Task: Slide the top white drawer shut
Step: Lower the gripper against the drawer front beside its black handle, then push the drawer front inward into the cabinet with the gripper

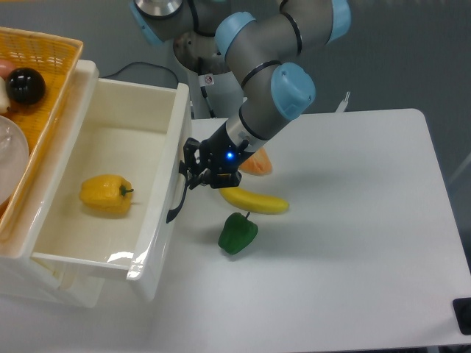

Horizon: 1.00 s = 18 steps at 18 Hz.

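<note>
One top white drawer [110, 140], glossy, pulled open at 9 o'clock, holding one yellow pepper [107, 193]; one black handle [175, 195]. Gripper [189, 170] at handle; grip state indeterminable. One banana [254, 199], one green pepper [237, 232].

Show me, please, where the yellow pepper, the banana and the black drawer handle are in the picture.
yellow pepper [106, 194]: fixed camera view, middle of its body, inside the top white drawer.
banana [257, 201]: fixed camera view, middle of its curve.
black drawer handle [176, 200]: fixed camera view, middle of the curved bar.
</note>
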Available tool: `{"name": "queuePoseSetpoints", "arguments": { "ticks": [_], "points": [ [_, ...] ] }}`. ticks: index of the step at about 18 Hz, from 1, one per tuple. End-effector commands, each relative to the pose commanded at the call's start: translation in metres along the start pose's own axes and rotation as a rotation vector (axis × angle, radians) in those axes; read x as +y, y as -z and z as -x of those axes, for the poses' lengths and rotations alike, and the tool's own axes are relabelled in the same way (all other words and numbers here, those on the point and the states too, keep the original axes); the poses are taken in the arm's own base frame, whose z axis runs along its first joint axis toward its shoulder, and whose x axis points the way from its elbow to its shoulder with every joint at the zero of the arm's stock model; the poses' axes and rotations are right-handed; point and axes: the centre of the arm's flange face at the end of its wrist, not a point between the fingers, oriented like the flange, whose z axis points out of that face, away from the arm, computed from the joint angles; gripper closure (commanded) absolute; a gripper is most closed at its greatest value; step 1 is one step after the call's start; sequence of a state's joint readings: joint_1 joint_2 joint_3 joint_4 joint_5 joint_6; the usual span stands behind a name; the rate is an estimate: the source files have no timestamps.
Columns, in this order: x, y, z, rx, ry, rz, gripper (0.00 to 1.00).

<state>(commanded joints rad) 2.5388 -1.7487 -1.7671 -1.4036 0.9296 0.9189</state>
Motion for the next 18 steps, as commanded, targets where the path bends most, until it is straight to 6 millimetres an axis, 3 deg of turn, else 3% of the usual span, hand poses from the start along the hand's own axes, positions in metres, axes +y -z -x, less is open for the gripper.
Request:
{"name": "queuePoseSetpoints", "arguments": {
  "ticks": [18],
  "points": [
    [-0.011, -0.008, -0.026, 0.022, 0.013, -0.004, 0.82]
  ]
}}
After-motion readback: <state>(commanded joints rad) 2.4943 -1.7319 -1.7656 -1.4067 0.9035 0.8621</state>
